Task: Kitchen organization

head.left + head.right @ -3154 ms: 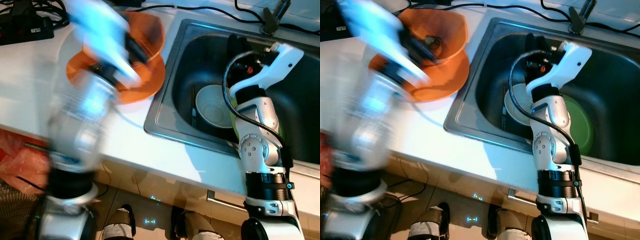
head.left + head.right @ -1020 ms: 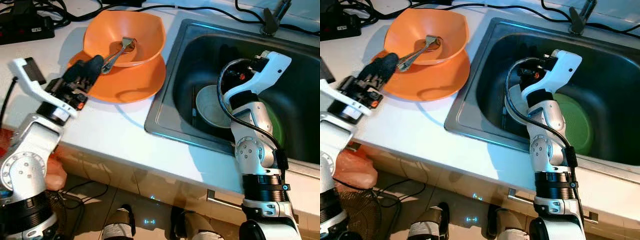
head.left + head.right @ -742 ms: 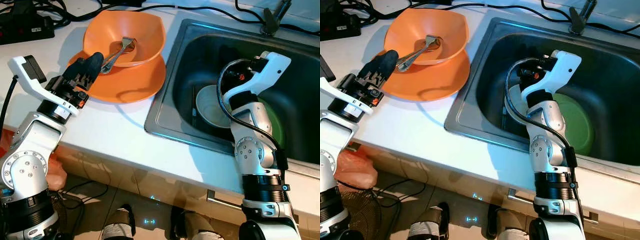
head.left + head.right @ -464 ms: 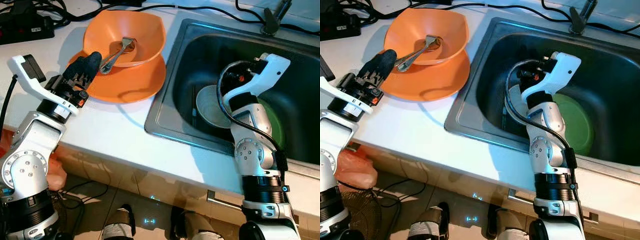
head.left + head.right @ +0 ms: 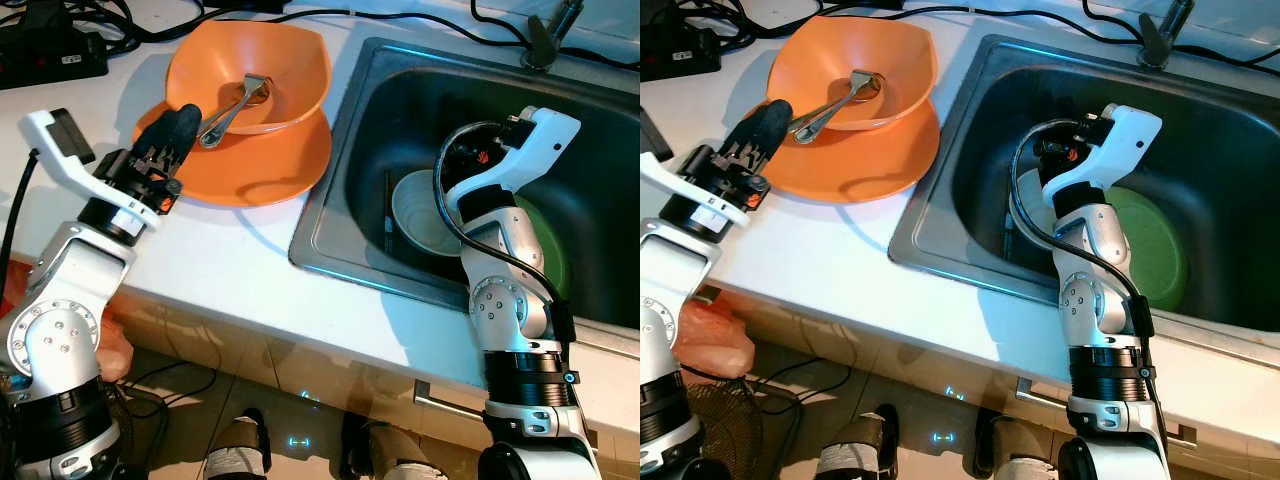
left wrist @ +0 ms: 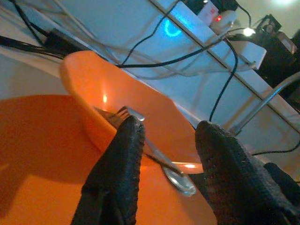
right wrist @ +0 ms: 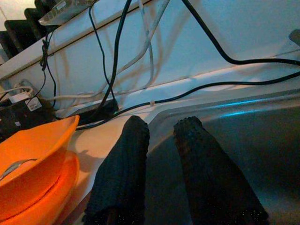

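My left gripper (image 6: 164, 140) sits spread beside the spoon (image 5: 228, 106) handle at the orange bowl (image 5: 290, 60), stacked on an orange plate (image 5: 270, 170) by the counter's back edge. My right gripper (image 7: 159, 136), fingers slightly parted, hangs above the sink (image 5: 340, 200) over a white bowl (image 5: 420, 215).

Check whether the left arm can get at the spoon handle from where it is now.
Probably yes. The left gripper is open, jaws just left of the spoon handle where it sticks out over the orange bowl rim. Nothing lies between them.
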You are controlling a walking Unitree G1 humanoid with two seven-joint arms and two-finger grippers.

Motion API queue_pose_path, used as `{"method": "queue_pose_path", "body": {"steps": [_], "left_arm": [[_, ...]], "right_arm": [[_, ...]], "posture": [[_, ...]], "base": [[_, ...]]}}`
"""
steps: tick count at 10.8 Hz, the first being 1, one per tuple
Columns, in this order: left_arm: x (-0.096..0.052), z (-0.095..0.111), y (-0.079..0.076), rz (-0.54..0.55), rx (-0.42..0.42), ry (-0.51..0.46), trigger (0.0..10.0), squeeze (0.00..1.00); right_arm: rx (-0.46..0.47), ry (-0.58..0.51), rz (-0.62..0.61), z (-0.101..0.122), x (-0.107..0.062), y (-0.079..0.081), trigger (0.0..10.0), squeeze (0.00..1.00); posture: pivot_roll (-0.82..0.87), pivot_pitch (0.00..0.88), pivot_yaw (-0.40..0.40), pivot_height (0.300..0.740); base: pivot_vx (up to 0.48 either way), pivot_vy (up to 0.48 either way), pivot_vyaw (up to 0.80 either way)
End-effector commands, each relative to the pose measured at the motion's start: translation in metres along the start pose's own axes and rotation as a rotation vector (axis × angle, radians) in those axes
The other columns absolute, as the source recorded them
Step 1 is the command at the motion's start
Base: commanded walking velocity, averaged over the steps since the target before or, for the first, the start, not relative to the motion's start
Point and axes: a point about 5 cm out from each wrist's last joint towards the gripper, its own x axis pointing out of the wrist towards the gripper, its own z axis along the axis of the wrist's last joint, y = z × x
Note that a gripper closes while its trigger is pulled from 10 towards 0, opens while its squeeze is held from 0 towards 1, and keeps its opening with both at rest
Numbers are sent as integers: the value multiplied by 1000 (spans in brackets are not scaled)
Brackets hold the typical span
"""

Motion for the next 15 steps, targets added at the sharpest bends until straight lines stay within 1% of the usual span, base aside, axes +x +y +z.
{"method": "queue_pose_path", "body": {"steps": [1, 2, 4, 5, 6, 7, 8, 9, 10, 11, 12, 13, 15], "left_arm": [[1, -3, -1, -8, -8, 15, 3255, 0], [2, -4, -3, -12, -13, 18, 9843, 0], [3, -4, -4, -6, -20, 15, 10000, 0], [1, -1, -3, 6, -27, -15, 10000, 0], [-4, 6, 0, 23, -52, -68, 10000, 0], [-8, 8, 2, 31, -71, -91, 10000, 0], [-17, 7, 5, 48, -85, -90, 10000, 0], [-22, 4, 5, 52, -96, -81, 10000, 0], [-24, -5, 2, 43, -123, -45, 10000, 0], [-22, -14, -4, 14, -142, -14, 10000, 0], [-17, -18, -11, -10, -173, -16, 10000, 0], [-14, -19, -12, -14, -186, -16, 10000, 0], [-14, -18, -11, -12, -188, -19, 10000, 0]], "right_arm": [[-8, 11, -4, -1, -2, -2, 10000, 0], [-8, 10, -3, -1, -2, -2, 10000, 0], [-6, 9, 2, -1, -1, 0, 10000, 0], [-7, 10, 2, -1, -2, -1, 10000, 0], [-7, 10, 3, -1, -2, 0, 10000, 0], [-7, 10, 4, -1, -2, 0, 10000, 0], [-6, 10, 5, -1, -1, 0, 10000, 0], [-6, 11, 5, -1, -1, 0, 10000, 0], [-5, 13, 5, -1, -1, 0, 10000, 0], [-5, 13, 7, -2, 0, 0, 10000, 0], [-5, 10, 8, -1, 0, 0, 10000, 0], [-6, 9, 7, 0, 0, 0, 10000, 0], [-8, 6, 0, 0, 0, -1, 10000, 0]], "posture": [[148, 267, -35, 740], [148, 267, -35, 740], [146, 264, -34, 740], [146, 263, -34, 740], [148, 264, -35, 740], [150, 265, -35, 740], [152, 265, -37, 740], [152, 266, -37, 740], [156, 265, -39, 740], [155, 264, -39, 740], [149, 263, -38, 740], [146, 263, -38, 740], [149, 266, -38, 740]], "base": [[0, 0, 0], [0, 0, 0], [0, 0, 0], [0, 0, 0], [0, 0, 0], [0, 0, 0], [0, 0, 0], [0, 0, 0], [0, 0, 0], [0, 0, 0], [0, 0, 0], [0, 0, 0], [0, 0, 0]]}}
